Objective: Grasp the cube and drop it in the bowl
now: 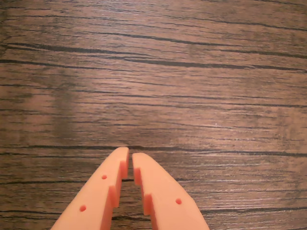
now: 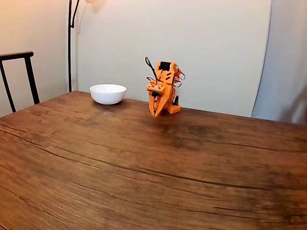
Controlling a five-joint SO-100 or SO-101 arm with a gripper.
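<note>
The white bowl [image 2: 108, 93] stands at the far left of the wooden table in the fixed view. To its right the orange arm is folded down over its base, and my gripper [image 2: 155, 114] points down at the tabletop. In the wrist view my orange gripper [image 1: 130, 154] enters from the bottom edge, its fingertips nearly touching with only a thin slit between them and nothing held. Bare wood lies under and ahead of the tips. The cube is out of view.
A dark chair back [image 2: 19, 76] stands beyond the table's left edge and a lamp pole [image 2: 70, 43] rises behind the bowl. A blurred shape [image 2: 295, 110] shows at the right edge. The wide wooden tabletop [image 2: 144, 167] stretches toward the camera.
</note>
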